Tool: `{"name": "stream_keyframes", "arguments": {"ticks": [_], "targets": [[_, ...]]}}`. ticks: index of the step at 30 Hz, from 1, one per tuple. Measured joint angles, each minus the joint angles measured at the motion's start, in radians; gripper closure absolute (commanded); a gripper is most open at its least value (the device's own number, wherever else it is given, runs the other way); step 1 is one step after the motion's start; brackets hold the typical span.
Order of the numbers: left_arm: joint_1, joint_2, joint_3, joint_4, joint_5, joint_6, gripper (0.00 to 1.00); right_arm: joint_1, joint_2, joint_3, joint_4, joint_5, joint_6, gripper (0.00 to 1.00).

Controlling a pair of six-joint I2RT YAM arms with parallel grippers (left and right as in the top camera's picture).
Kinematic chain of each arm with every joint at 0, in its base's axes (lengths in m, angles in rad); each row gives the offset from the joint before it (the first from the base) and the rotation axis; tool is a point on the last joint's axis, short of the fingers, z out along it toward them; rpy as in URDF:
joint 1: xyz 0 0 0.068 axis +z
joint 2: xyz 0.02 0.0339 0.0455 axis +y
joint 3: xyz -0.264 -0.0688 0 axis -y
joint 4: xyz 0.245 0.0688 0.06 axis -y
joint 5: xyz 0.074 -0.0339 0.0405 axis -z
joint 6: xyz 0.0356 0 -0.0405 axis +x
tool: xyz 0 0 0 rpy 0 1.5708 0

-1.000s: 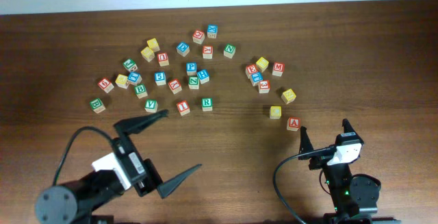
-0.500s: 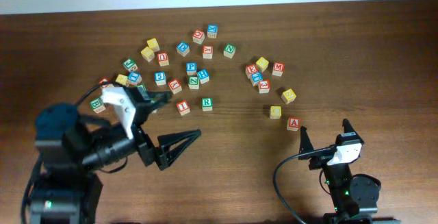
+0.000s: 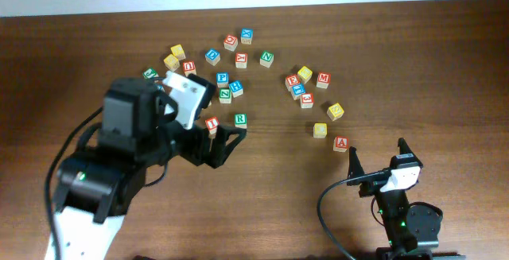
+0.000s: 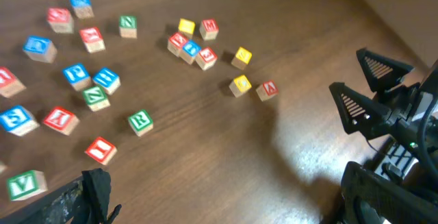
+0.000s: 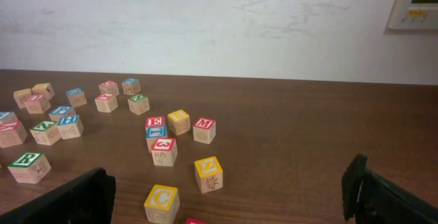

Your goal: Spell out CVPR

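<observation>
Our left fingers hang released, wide apart over the counter, with the green R cube ahead between them. We find our right fingers likewise released, the yellow C cube ahead, untouched.

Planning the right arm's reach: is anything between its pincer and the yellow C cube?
Yes. The red-lettered A cube sits almost directly between the right pincer and the yellow C cube, nearer the cube.

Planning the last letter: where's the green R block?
Overhead, the green R cube sits left of centre on the cluster's near edge, just right of a red-lettered cube.
</observation>
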Motion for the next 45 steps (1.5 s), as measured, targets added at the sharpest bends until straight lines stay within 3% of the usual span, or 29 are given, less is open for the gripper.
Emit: {"name": "stream_keyframes", "arguments": {"ticks": [8,12,18,45], "targets": [[-0.013,0.057,0.0,-0.003,0.023,0.0,0.01,0.0,0.0,0.0,0.0,0.0,0.0,0.02],[-0.014,0.141,0.018,-0.018,-0.1,-0.13,0.01,0.0,0.0,0.0,0.0,0.0,0.0,0.02],[-0.014,0.281,0.051,-0.066,-0.131,-0.159,0.01,0.0,0.0,0.0,0.0,0.0,0.0,0.02],[-0.014,0.284,0.052,-0.073,-0.134,-0.162,0.01,0.0,0.0,0.0,0.0,0.0,0.001,0.02]]}}
